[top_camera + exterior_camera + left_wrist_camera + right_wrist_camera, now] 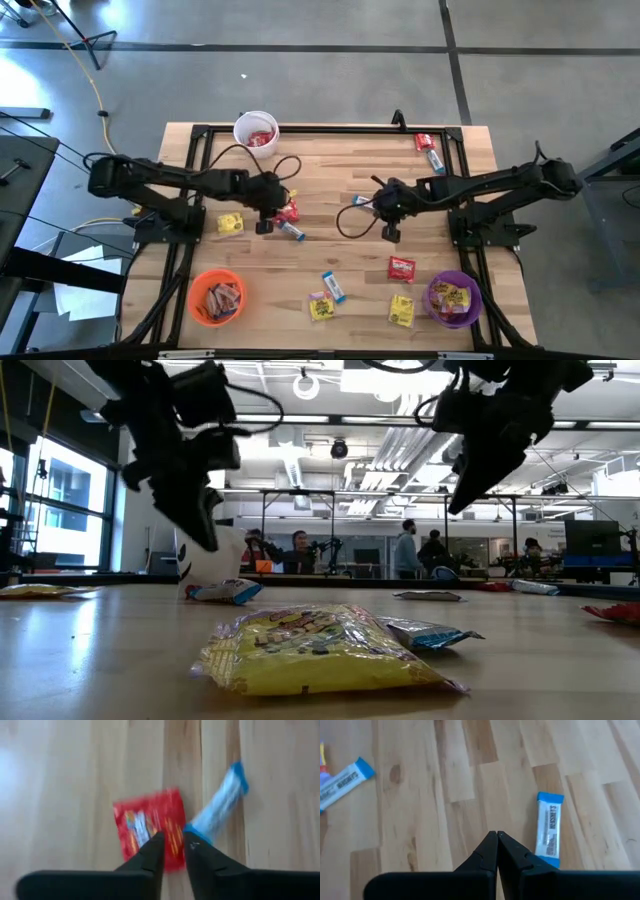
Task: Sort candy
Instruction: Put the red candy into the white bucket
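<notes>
So the left gripper (173, 851) is sitting low over the middle-left of the wooden tabletop (340, 180), fingers spread just a crack with nothing between them, tips right over the bottom edge of a small flat red candy packet (150, 826). A slim blue-and-white candy bar (216, 804) lies just beside that packet on its right, angled up toward the upper right of the wrist view, so my guess is the narrow gap is there to nip the red one without dragging the bar along. The right gripper (497, 851) is pressed together and empty, hanging above bare planks near frame centre in the high view, probably just waiting its turn; another blue-and-white bar (549, 830) lies close to its tips. Further out the sorting logic shows: white paper cup (256, 131) at the top edge with red inside, orange plastic cup (217, 297) lower left, purple plastic cup (453, 298) lower right holding yellow packets. Loose pieces are scattered everywhere, like a yellow candy packet (230, 223) at left and a red one (401, 267) right of centre, so plenty left to sort.
</notes>
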